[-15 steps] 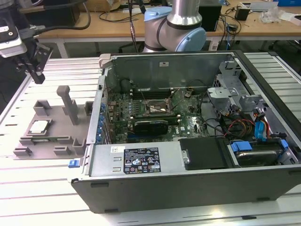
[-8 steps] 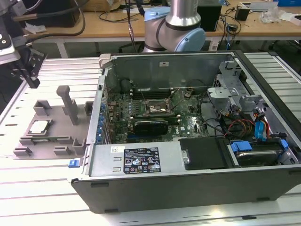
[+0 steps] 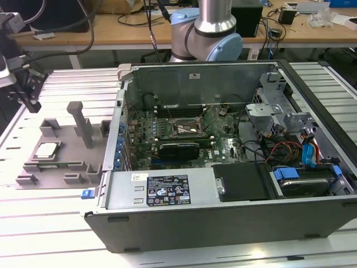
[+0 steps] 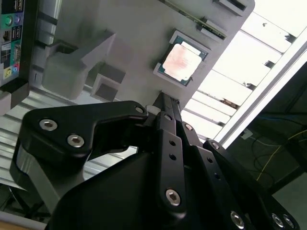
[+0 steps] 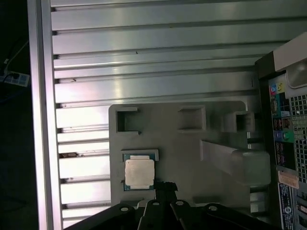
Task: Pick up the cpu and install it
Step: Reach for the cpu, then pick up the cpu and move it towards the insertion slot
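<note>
I am hovering over the grey tray, and my jaws are pressing together with nothing between them. In both wrist views my gripper is pointing down beside the cpu, with its tip apart from the chip and just off one edge of it.

The cpu is lying flat in a shallow square pocket of the tray, its silvery top facing up. It is close to square, so no long axis is standing out, and its edges are running parallel to the tray's edges. A thin raised lip is framing the pocket only in part, with gaps along the sides.

Bare tray floor is lying open between the cpu and the tray's tall post. Low blocks are lining the tray's rim. The tray is sitting on the slatted table. The open computer case is standing just beside the tray, on the exterior view's right, with the socket inside it.
</note>
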### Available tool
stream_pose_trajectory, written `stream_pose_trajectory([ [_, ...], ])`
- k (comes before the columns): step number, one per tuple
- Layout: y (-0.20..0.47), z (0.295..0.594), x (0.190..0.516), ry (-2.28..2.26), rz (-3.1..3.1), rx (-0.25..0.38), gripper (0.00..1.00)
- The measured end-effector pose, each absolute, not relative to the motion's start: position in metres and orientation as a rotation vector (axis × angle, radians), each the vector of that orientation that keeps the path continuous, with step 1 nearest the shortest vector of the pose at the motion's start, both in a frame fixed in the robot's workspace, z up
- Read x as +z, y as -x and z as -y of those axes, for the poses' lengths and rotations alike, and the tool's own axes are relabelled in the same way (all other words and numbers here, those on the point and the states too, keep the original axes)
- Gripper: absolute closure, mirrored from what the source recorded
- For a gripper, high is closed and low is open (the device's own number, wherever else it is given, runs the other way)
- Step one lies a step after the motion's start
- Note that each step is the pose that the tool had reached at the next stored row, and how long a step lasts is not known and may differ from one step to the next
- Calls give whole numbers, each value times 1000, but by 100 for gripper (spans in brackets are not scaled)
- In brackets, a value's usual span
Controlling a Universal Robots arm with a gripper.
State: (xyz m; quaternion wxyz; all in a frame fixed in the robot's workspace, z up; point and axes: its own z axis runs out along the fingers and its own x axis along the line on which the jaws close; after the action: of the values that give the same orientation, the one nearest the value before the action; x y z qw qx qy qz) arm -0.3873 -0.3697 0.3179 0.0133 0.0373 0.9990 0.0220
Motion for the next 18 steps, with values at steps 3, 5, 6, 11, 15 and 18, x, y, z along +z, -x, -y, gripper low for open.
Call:
stream_pose_trajectory([
  [3,389,370,316,-116,-3112,69,89],
  [5,389,370,316,-116,-3112,69,89],
  [6,389,370,316,-116,-3112,69,89],
  [11,389,370,315,-116,-3112,69,89],
  [15,389,370,315,-116,-3112,69,89],
  [18,391,370,309,-116,-3111,69,89],
])
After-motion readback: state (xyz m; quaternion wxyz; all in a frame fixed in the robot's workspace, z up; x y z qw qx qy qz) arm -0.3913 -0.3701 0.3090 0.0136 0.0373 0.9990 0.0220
